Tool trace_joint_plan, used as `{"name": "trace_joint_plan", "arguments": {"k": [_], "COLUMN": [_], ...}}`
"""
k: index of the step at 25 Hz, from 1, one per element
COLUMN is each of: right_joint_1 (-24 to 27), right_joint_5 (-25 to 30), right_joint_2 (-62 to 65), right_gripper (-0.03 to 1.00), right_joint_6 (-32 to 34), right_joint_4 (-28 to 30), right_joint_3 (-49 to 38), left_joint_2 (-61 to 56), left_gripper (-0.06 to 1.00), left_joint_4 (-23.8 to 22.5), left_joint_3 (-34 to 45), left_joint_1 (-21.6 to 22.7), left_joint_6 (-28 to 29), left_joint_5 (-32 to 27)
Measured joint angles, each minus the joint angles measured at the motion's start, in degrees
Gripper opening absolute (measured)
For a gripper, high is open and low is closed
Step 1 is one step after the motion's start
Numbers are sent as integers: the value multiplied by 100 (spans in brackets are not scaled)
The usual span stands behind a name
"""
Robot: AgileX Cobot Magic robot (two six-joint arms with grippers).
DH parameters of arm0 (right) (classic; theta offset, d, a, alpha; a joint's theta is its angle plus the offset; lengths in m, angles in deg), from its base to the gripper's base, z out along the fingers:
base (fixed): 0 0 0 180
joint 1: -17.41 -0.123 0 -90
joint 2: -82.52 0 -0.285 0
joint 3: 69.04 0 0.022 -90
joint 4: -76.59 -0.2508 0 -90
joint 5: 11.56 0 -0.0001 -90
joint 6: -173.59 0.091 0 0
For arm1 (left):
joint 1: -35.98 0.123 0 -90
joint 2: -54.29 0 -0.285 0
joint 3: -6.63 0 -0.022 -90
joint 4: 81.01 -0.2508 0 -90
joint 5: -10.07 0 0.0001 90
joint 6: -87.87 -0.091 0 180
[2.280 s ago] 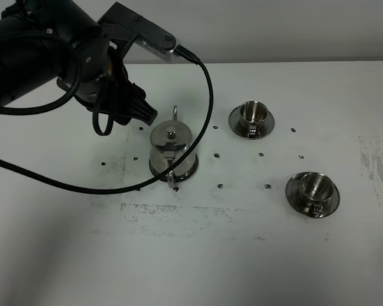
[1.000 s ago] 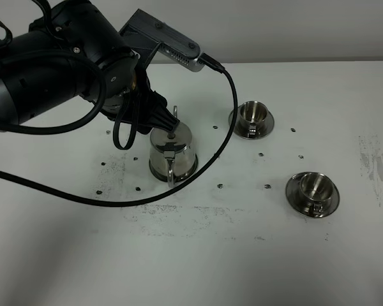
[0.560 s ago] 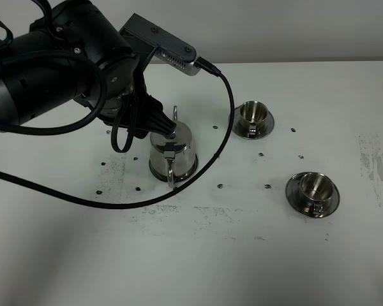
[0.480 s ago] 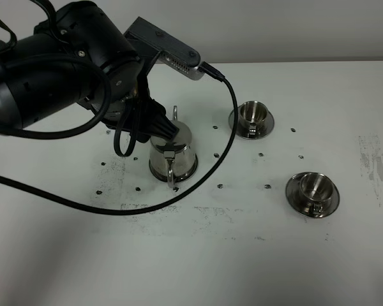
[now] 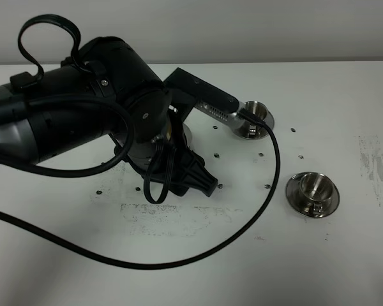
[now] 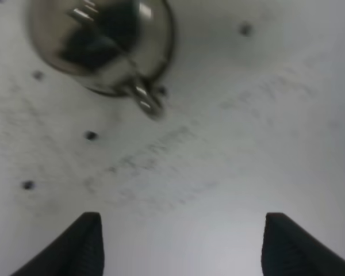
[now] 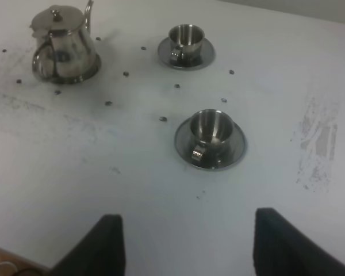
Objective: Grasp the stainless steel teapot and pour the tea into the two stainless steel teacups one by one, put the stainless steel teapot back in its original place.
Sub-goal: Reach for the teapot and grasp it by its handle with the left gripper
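The step in hand is the first one, the grasp: the stainless steel teapot (image 7: 63,49) stands upright on the table, untouched, and no pouring can start until it is held. In the high view the bulky left arm (image 5: 96,121) hangs over the pot and hides nearly all of it. The pot sits just at 9 o'clock of the table's (image 5: 179,268) middle. From the pot, the far teacup (image 5: 251,118) lies at 2 o'clock and the near teacup (image 5: 313,193) between 3 and 4 o'clock. Each cup is on its own saucer, and the two are well apart. The left gripper (image 5: 206,186) points down near the pot's 5 o'clock side. Its wrist view shows the jaws spread wide with only bare table between the fingertips (image 6: 83,244), and the loop handle (image 6: 146,99) juts from the pot towards them. That view is blurred, so the gap to the handle cannot be read closely, but the jaws are still well above it. The right gripper (image 7: 190,247) is also wide open and holds nothing, well back from all the vessels. The next move, as I judge it, calls for bringing the left jaws in line with the handle so that it sits between the pads. They would then close firmly before any lift. The polished steel loop looks slippery, and a loose hold would let the pot swing.
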Motion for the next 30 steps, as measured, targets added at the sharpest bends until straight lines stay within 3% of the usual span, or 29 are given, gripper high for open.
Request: {"name": "trace_joint_plan", "arguments": {"k": [4, 9, 13, 19, 30], "right_joint_1": [0, -5, -5, -5, -5], "right_joint_5": [0, -13, -13, -14, -14], "right_joint_2": [0, 0, 0, 0, 0], "right_gripper": [48, 48, 48, 48, 48], "right_joint_6": [0, 6, 6, 23, 24], "right_joint_4": [0, 0, 0, 0, 0], "right_joint_3": [0, 0, 0, 0, 0], "left_joint_2": [0, 43, 231, 775, 1077], "left_gripper": [56, 56, 56, 56, 56], "left_joint_4": [76, 43, 6, 1, -118], "left_joint_3": [178, 735, 1074, 1100, 1104], "left_joint_1": [-84, -118, -21, 227, 481], "left_joint_6": [-43, -75, -81, -219, -236], "left_joint_5": [387, 1440, 2293, 3071, 3102]}}
